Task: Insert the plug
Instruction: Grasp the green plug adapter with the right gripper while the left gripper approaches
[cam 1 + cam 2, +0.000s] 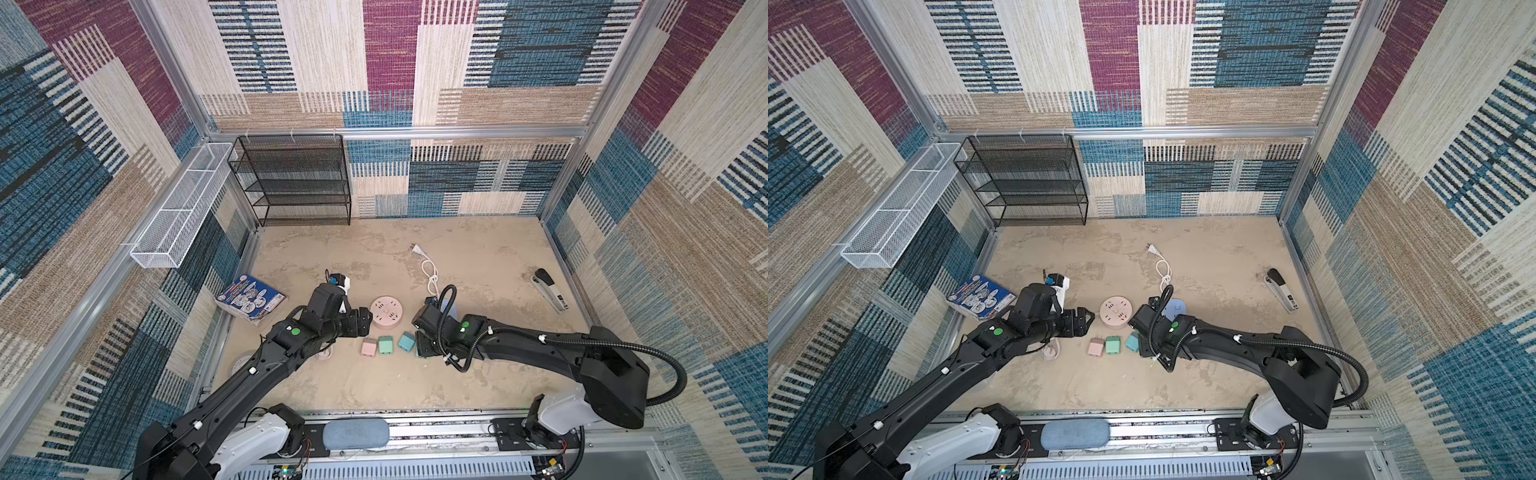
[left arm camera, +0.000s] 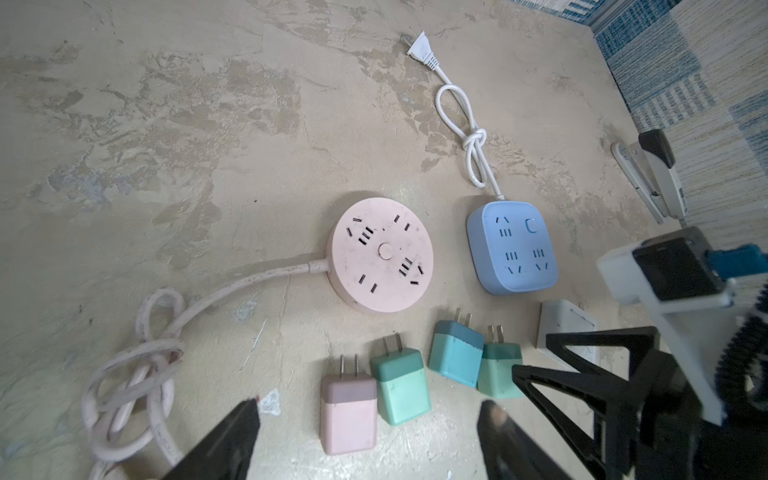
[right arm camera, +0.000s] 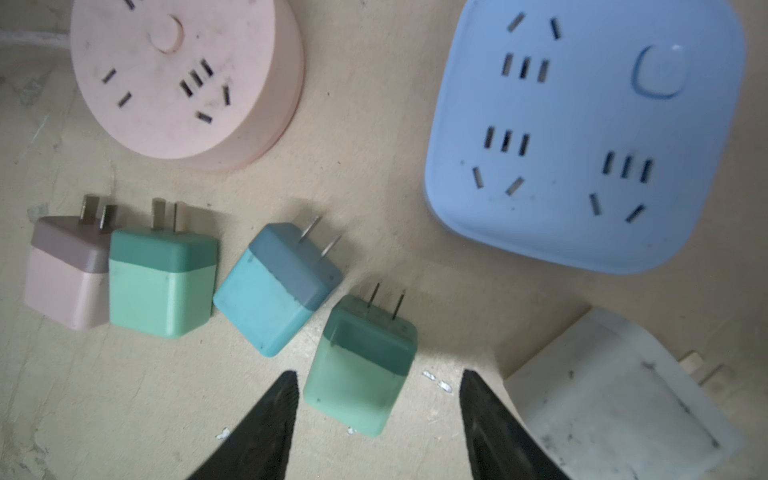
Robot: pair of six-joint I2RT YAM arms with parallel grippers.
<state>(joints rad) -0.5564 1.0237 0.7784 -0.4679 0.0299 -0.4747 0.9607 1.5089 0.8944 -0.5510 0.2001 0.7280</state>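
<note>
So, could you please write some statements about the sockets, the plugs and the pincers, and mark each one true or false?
1. No plug sits in the pink round socket. True.
2. The blue square socket has a white cord. True.
3. The right pincer holds a plug in the air. False: its open jaws frame a green plug that lies on the table.
4. The stapler lies between the two sockets. False: it lies apart from them, near the right wall.
5. The left pincer is shut. False: it is open and empty.
</note>
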